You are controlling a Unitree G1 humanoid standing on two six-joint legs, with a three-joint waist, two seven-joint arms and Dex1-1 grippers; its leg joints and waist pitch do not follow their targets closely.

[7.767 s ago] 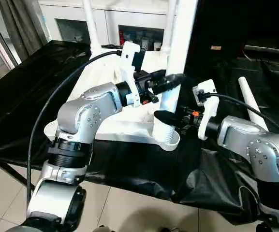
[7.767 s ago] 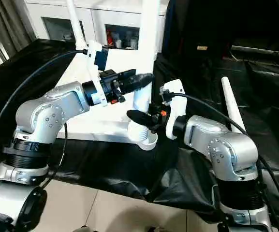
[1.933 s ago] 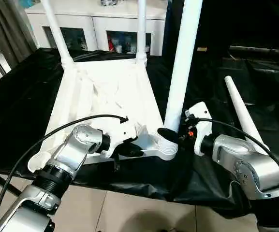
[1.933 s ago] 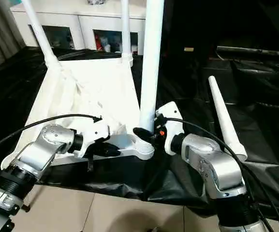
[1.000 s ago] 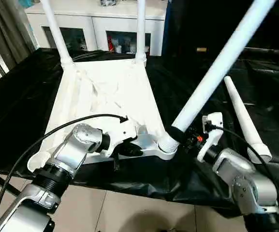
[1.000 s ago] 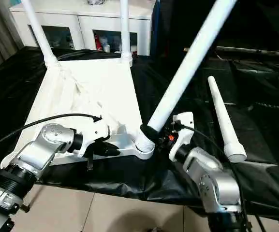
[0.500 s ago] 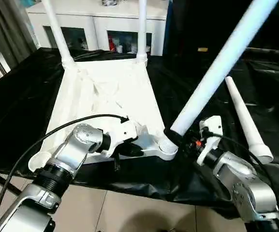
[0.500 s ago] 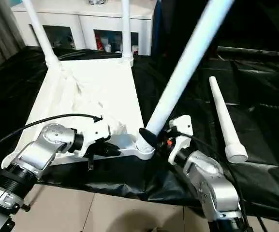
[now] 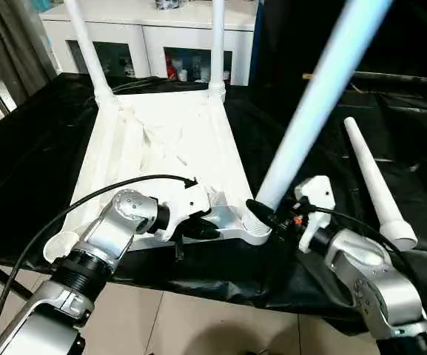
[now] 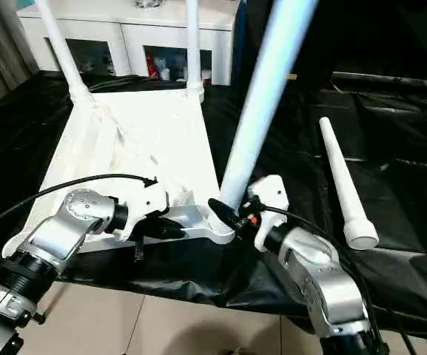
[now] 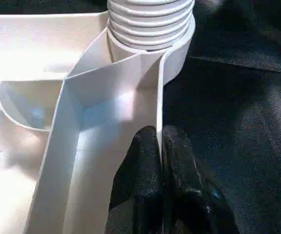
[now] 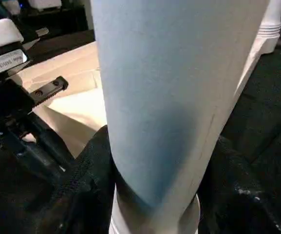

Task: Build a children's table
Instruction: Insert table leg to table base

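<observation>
Table [image 9: 161,140] upturned, all white, one leg [image 9: 309,111] tilted.

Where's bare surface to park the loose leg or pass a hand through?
Free: black sheet left of the white ribbed tabletop; black sheet between the tilted white tube leg and the loose tapered white leg. Crowded: near corner socket, where the right end effector grips the tilted leg and the left end effector pinches the rim.
</observation>
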